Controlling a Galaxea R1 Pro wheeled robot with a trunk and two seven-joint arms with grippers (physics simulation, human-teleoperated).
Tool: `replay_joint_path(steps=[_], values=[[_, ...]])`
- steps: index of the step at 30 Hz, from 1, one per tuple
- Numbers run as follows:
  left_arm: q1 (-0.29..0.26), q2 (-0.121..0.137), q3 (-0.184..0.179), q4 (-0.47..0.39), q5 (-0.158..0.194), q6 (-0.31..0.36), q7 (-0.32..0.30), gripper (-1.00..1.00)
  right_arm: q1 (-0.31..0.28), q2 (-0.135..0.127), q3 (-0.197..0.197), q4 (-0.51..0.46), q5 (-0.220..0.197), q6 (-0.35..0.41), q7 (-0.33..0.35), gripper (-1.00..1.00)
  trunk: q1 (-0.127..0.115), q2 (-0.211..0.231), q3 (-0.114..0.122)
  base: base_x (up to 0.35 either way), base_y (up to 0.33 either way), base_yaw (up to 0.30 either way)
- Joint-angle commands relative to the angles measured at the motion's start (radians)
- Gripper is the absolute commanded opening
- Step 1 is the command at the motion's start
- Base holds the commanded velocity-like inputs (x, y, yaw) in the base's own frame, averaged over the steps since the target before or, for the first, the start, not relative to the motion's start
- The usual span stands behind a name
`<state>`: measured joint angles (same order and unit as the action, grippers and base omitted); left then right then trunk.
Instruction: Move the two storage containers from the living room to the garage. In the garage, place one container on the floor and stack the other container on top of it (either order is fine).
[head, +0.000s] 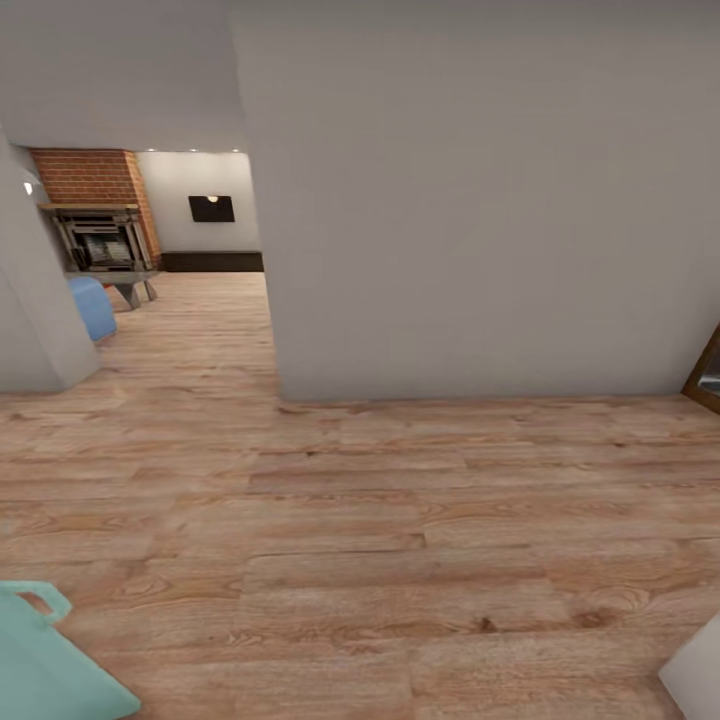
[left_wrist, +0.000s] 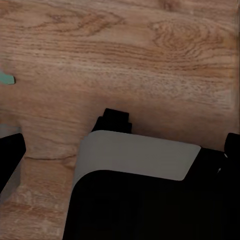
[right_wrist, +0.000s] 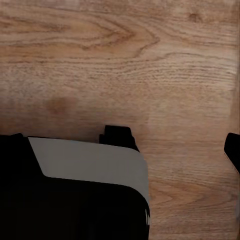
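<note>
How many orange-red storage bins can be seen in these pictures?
0. The head view shows a wood floor, a grey wall and a room with a brick fireplace through the opening. Bins may be hidden behind the wall.

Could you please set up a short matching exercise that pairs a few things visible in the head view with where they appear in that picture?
Things:
1. Brick fireplace
2. Blue seat
3. Mint-green object
4. Grey wall

Places:
A. Bottom left corner, close to the robot
B. Straight ahead, taking up the middle and right
C. Far back on the left, through the opening
D. Left side, just in front of the hearth, partly hidden by the near wall corner

Pairs: 1-C, 2-D, 3-A, 4-B
</note>
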<state>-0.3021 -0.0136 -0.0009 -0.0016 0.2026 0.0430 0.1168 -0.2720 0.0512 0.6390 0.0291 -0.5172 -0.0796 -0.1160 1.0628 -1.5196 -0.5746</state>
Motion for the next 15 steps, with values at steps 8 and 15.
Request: replay_joint_path(steps=[8, 15], values=[[-0.001, 0.0, -0.001, 0.0, 0.006, 0.003, 0.003, 1.0, -0.001, 0.001, 0.008, 0.003, -0.01, -0.006, -0.001, 1.0, 0.001, 0.0, -0.001, 0.322, 0.0, 0.0], [-0.001, 0.001, -0.001, -0.001, 0.006, 0.003, 0.003, 1.0, -0.001, 0.002, 0.008, 0.003, -0.011, -0.005, -0.001, 1.0, 0.001, 0.0, -0.001, 0.322, 0.0, 0.0]])
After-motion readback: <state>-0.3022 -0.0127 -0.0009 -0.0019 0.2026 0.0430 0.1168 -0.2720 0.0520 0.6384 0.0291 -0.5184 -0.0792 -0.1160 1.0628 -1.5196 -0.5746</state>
